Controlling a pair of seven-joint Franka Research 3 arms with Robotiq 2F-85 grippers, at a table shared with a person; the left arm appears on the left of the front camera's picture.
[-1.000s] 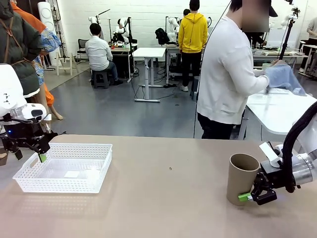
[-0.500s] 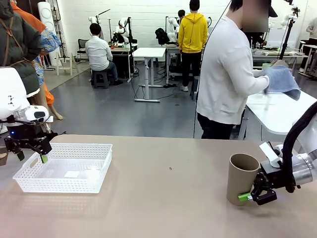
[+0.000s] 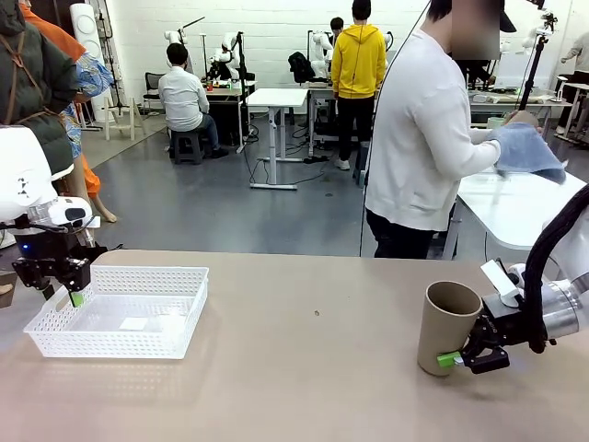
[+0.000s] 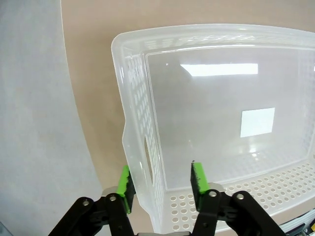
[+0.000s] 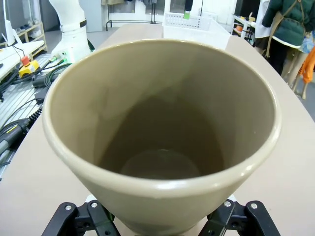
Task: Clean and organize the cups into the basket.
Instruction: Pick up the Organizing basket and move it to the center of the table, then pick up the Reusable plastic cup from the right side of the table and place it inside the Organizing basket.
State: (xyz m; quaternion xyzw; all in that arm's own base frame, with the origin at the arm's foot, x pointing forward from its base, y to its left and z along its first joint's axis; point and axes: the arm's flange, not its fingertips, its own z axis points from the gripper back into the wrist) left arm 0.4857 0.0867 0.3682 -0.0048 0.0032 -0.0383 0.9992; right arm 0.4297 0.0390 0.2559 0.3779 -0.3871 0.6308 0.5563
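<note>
While the person at the far side handles a blue cloth, front view: white lattice basket sits at the desk's left end, left jaws closing on its left end wall. Brown paper cup at desk right, mouth up, right jaws closed on its lower part.
Left wrist view: green pads straddle the basket end wall by the handle cut-out, one outside, one inside.
Right wrist view: cup mouth faces camera, jaws gripping both sides of its base; basket far across the desk.
</note>
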